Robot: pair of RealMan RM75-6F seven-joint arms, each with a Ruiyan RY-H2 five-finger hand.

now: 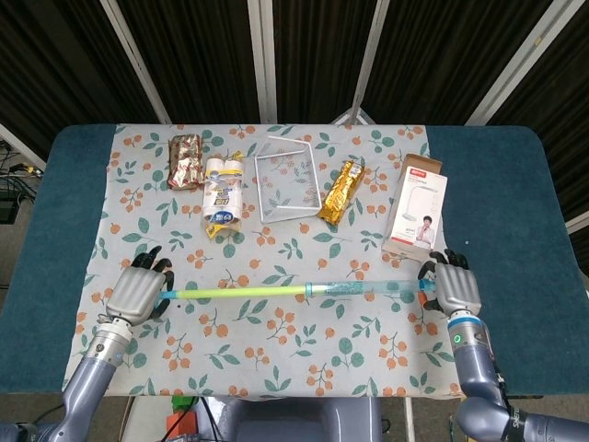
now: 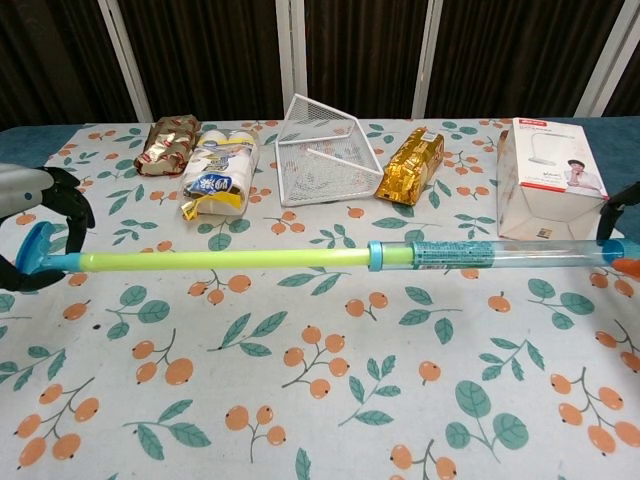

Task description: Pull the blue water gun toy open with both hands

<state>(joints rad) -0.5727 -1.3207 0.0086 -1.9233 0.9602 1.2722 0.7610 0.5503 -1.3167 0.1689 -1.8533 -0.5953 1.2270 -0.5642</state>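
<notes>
Your left hand [image 1: 136,295] grasps the blue handle end of the water gun [image 1: 304,291], fingers wrapped round it; the chest view shows the dark fingers [image 2: 72,205] curled over the round blue grip at the far left edge. Your right hand [image 1: 456,288] clasps the other end, the barrel tip, and in the chest view only a sliver of that hand shows at the right edge, beside an orange nozzle cap.

The gun is held level above the cloth [image 1: 276,359], running from 9 o'clock to 3 o'clock across the near half of the table [image 1: 515,239]. Its yellow-green plunger rod [image 2: 220,260] is drawn far out of the clear blue barrel [image 2: 500,253] (the blue collar where the two meet sits right of centre).

Behind it, along the far side of the cloth, you have a row. At about 11 o'clock lies a brown snack pack [image 1: 187,159], with a white and yellow bag [image 1: 224,193] just beside it. At 12 o'clock a white wire basket [image 2: 325,150] lies tipped on its side. At about 1 o'clock sits a gold pouch [image 1: 340,191], and at 2 o'clock a white box [image 1: 417,215] with a red band and a printed figure, standing nearest your right hand but apart from it.
</notes>
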